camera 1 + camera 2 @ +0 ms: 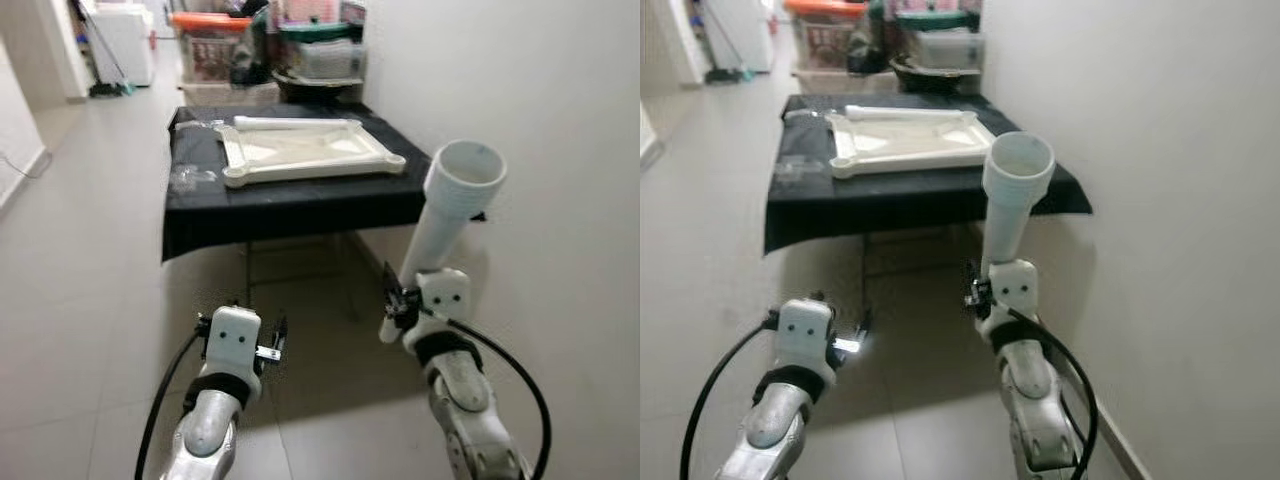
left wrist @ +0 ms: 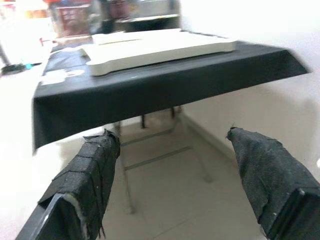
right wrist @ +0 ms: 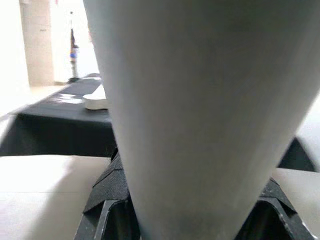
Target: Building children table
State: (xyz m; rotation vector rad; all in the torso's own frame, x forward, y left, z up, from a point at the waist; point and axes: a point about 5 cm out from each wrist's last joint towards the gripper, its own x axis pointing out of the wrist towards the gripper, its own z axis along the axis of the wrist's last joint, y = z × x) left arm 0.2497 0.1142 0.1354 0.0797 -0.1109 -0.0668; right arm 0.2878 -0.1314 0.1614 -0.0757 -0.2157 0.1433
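While the right gripper pinches the white table leg near its narrow end, it should keep the leg steady and aim the threaded wide end at a corner socket of the tabletop, ahead on the black-draped table. The left gripper hangs spread, empty.

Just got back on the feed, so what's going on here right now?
The right tool is shut on a white table leg, holding it upright with its open end up, short of the black-covered table. The white tabletop panel lies flat on that cloth, with another leg lying behind it. The left tool is open, holding nothing, and aimed at the table.
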